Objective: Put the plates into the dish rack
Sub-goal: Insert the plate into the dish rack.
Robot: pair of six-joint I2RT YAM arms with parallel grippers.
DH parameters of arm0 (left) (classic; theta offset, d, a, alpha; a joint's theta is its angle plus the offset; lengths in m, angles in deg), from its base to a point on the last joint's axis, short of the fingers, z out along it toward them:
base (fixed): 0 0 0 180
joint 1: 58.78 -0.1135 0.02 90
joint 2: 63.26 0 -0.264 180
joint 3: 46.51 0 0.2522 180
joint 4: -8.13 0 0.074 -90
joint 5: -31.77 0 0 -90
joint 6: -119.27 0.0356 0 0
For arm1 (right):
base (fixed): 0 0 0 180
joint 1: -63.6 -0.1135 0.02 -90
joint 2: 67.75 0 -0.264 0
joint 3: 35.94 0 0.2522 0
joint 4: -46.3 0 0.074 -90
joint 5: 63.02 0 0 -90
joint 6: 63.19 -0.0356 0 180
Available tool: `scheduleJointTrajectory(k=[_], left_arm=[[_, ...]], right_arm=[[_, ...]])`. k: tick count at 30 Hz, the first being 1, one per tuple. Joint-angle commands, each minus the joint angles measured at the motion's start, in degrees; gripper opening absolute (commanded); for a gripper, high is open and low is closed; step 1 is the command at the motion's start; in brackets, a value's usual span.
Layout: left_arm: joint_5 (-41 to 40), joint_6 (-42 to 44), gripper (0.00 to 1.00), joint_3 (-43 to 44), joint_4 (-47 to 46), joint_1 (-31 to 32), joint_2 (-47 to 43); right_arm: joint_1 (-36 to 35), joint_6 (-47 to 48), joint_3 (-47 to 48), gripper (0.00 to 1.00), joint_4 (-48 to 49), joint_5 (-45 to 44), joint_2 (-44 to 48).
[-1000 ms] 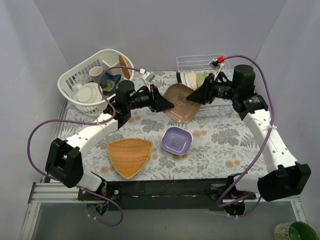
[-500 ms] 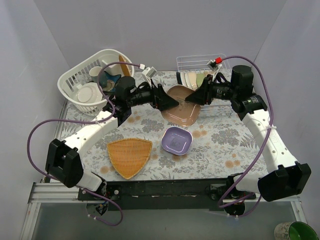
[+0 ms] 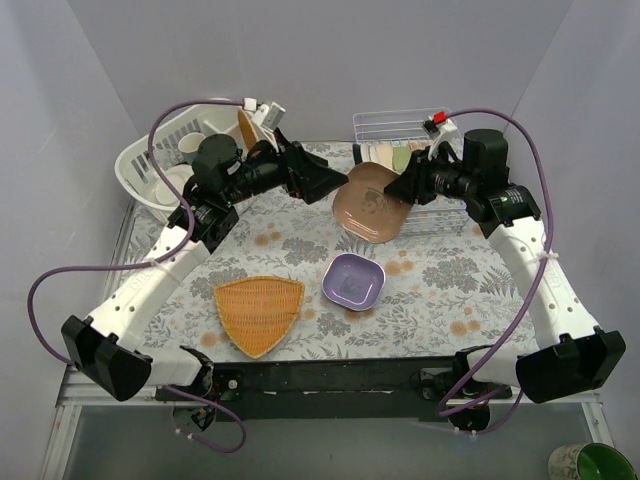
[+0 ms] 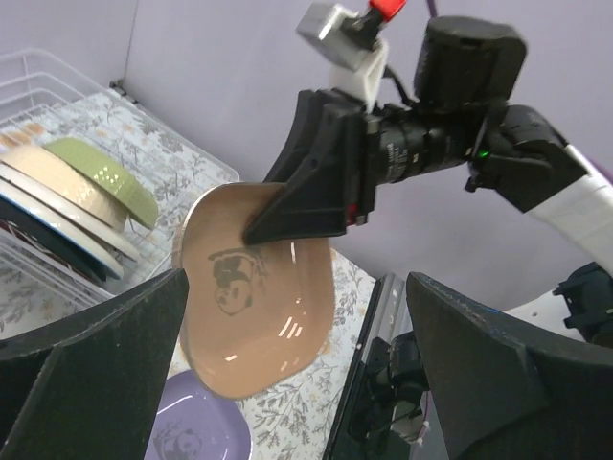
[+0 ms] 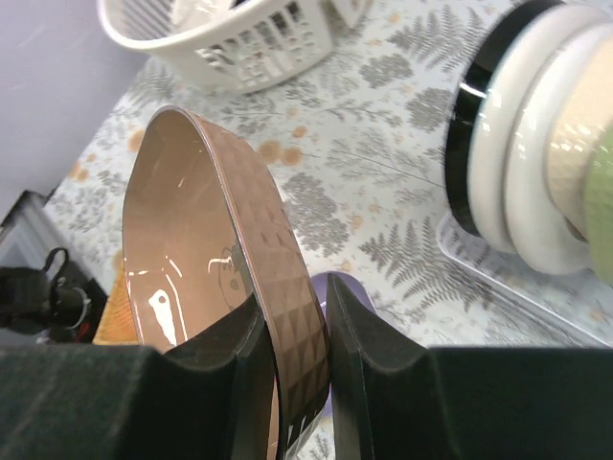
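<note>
top external view, from 9 o'clock across to 3: the basket (image 3: 140,165) sits at the table's 10 o'clock, out of the way. the left gripper (image 3: 330,185) hangs spread and empty, just beside the plate (image 3: 368,205) at its 9 o'clock. the right gripper (image 3: 398,188) pinches that plate by one edge only, holding it tilted in the air just short of the rack (image 3: 395,125), which stands at the table's 1 o'clock. the main risk i see is the thin hold: with the rim nipped between two pads, the plate could swing or slide out if its far edge catches a rack wire or a standing dish. a drop would likely land it on the lilac dish (image 3: 353,280), which lies at its 6 o'clock. the left gripper is near enough to knock the plate if either arm swings. the near rack slots look filled, so a free slot may be hard to hit cleanly. counted: one basket, one orange tray (image 3: 258,312), two grippers, one plate held, one lilac dish waiting on the table, one rack. standing in the rack are at least four dishes, dark, white, cream and green; a fifth i cannot tell.
</note>
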Motion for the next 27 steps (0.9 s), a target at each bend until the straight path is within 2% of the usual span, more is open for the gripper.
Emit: scheduleJointTrajectory(k=[1,5,9,10,13,16,19,21,24,27], left_arm=[[-4.61,0.23,0.98,4.5,7.81,0.03,-3.83],[-7.78,0.05,0.98,2.67,12.29,0.03,-6.11],[-10.51,-0.21,0.98,-1.55,13.09,0.03,-9.45],[-10.86,-0.3,0.98,-2.86,13.26,0.03,-10.59],[-11.92,-0.21,0.98,-3.66,14.4,0.03,-11.39],[-12.27,0.49,0.98,-3.93,15.81,0.03,-11.57],[-12.89,1.1,0.98,-4.28,16.6,0.11,-12.01],[-13.41,1.45,0.98,-4.63,17.13,0.03,-12.36],[-13.5,1.63,0.98,-5.77,17.22,0.03,-12.71],[-13.5,1.63,0.98,-7.09,16.87,0.03,-13.24]], right_arm=[[-0.03,1.5,5.49,0.01,-3.61,-14.47,-0.41],[-0.2,1.32,13.74,0.01,-8.71,-28.55,-3.4],[-0.99,1.84,26.48,0.01,-14.24,-44.35,-7.26],[-1.95,2.2,32.25,0.01,-16.78,-47.01,-9.44],[-4.67,4.13,41.93,0.01,-19.61,-58.26,-13.58],[-8.01,6.67,46.27,0.01,-20.85,-69.68,-16.31],[-12.13,12.54,45.67,0.01,-17.44,-83.3,-16.59],[-14.08,15.89,40.67,0.01,-11.84,-93.29,-16.24],[-16.72,23.19,33.22,0.01,-3.66,-102.19,-15.53],[-17.52,28.81,28.03,0.01,4.16,-106.95,-15.36]])
